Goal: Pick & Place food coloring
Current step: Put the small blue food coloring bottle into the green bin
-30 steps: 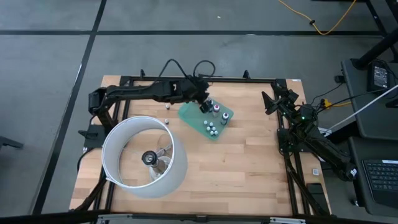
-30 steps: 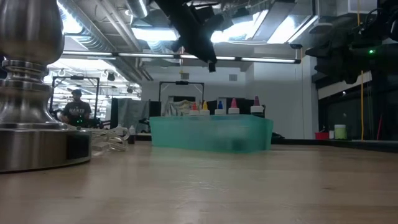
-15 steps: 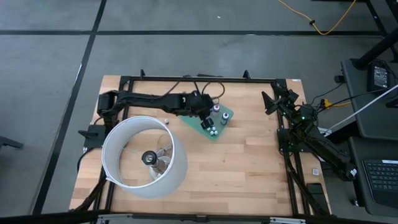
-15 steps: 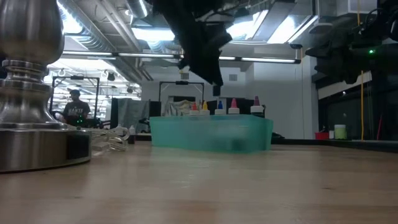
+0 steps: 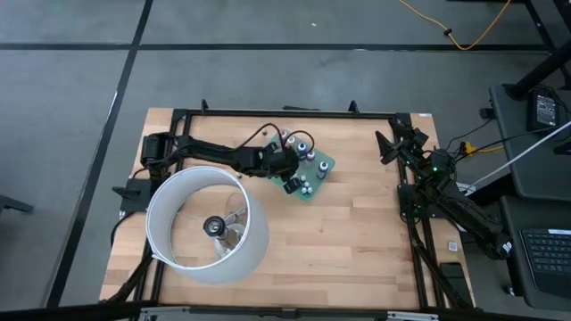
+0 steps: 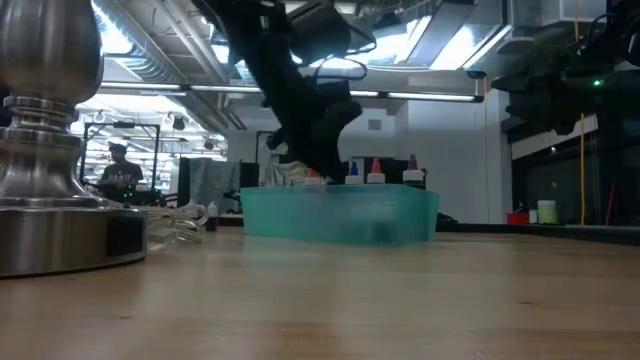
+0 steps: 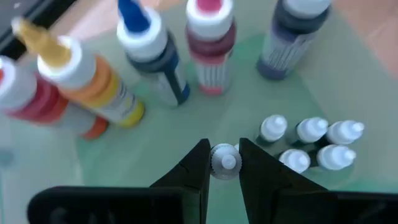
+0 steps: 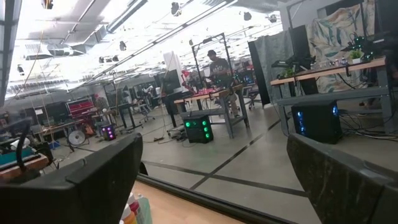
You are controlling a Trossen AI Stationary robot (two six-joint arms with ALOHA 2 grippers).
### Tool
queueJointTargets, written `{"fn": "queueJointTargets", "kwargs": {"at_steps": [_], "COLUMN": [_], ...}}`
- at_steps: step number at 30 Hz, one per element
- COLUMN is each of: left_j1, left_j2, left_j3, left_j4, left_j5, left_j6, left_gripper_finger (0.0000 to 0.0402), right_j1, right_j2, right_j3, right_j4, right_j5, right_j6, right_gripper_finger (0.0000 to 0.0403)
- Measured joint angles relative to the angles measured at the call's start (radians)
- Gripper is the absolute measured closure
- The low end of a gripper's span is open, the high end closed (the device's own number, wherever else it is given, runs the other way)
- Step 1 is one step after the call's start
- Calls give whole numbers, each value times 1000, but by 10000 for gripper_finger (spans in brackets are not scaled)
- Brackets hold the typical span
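Observation:
The food coloring bottles stand on a flat green tray [image 5: 319, 166] far of the table's middle. In the left wrist view I see larger ones capped orange-yellow [image 7: 93, 93], blue [image 7: 152, 56], pink [image 7: 211, 50] and dark [image 7: 292, 37], plus a cluster of tiny pale bottles [image 7: 311, 143]. My left gripper [image 7: 224, 165] is low over the tray [image 6: 340, 215], shut around one tiny pale bottle. My right gripper [image 8: 211, 180] waits open at the table's right edge [image 5: 393, 143]. My left gripper has the white cap [image 7: 222, 157] of one tiny pale bottle pinched between its two fingers [image 7: 196, 171], coming from above and pointing down. The bottle stands upright on the green tray, beside the other pale ones. How far back it reaches does not show.
A big white ring lamp shade [image 5: 210, 223] fills the table's near left, its metal base [image 6: 50, 130] close in the low view. Bare wood lies near and right of the tray. A black frame [image 5: 285, 111] borders the table. A person shows in the room behind.
My left gripper has moved from the tray's far side toward the near edge and come down onto the tray, ending around a tiny pale bottle. The bottles and tray have stayed in place.

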Motion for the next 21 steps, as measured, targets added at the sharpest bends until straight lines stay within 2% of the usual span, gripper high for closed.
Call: {"fn": "queueJointTargets", "kwargs": {"at_steps": [12,21], "left_j1": [22,35], "left_j2": [0,65], "left_j3": [-60,-60], "left_j4": [90,121], "left_j5": [4,45], "left_j6": [-28,-39], "left_gripper_finger": [343,343], "right_j1": [0,0], "right_j2": [0,0], "right_j3": [0,0], "right_j4": [0,0], "right_j5": [0,0], "right_j6": [0,0], "right_gripper_finger": [4,4]}}
